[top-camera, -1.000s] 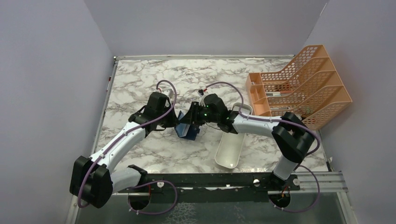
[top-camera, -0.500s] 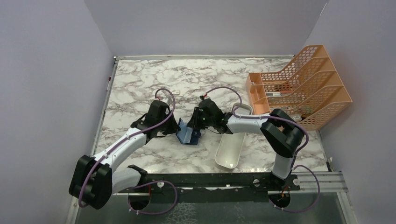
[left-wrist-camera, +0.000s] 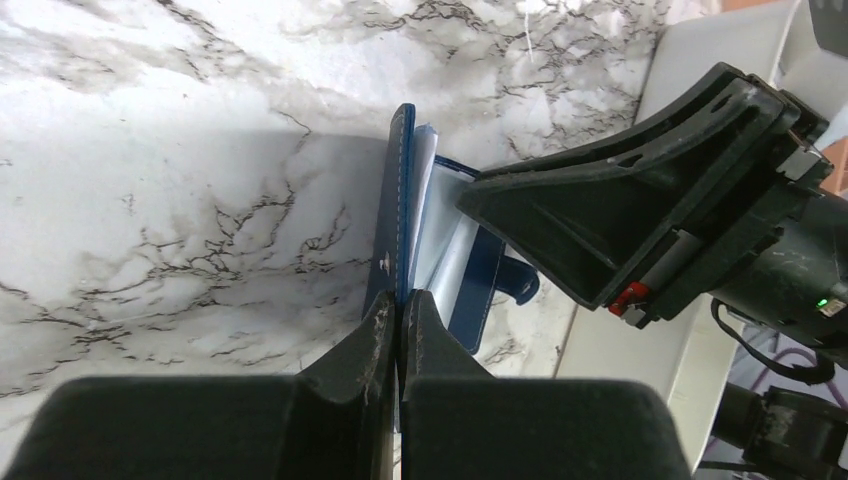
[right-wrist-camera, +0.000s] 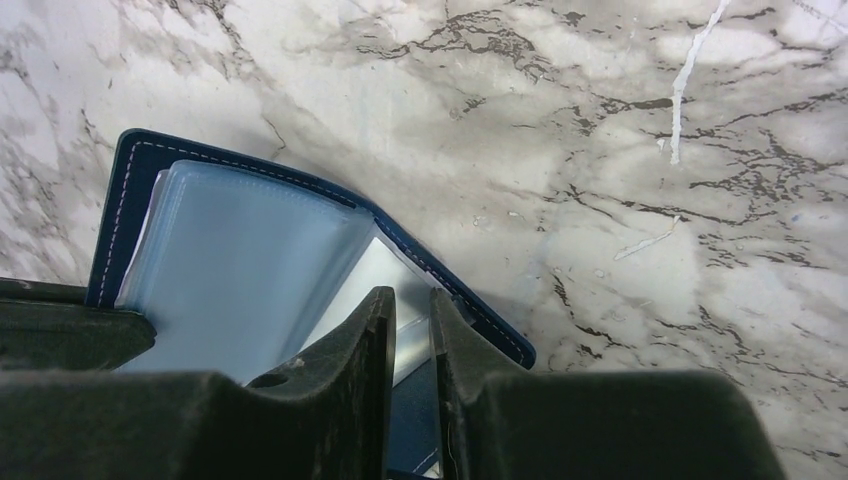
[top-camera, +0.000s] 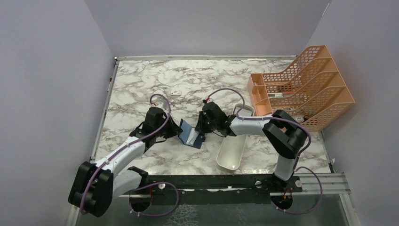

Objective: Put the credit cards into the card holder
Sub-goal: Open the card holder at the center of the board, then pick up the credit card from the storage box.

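Observation:
The navy-blue card holder (top-camera: pixel 191 134) stands open in a V on the marble table between my two grippers. My left gripper (top-camera: pixel 176 133) is shut on the edge of its left cover; in the left wrist view the jaws (left-wrist-camera: pixel 400 305) pinch the navy panel (left-wrist-camera: pixel 402 190). My right gripper (top-camera: pixel 202 128) reaches into the holder from the right. In the right wrist view its fingertips (right-wrist-camera: pixel 411 300) stand a narrow gap apart over the light blue sleeves (right-wrist-camera: pixel 240 270). A pale grey flat strip (right-wrist-camera: pixel 372 268), possibly a credit card, lies inside under them. No other card shows.
A long white tray (top-camera: pixel 231 151) lies just right of the holder, under the right forearm. An orange mesh file rack (top-camera: pixel 301 89) stands at the back right. A tiny white block with a red mark (top-camera: pixel 176 92) lies behind the left gripper.
Both grippers and the holder have come down and slightly nearer. The right gripper has lowered into the open holder. The white block behind the left arm has come into view.

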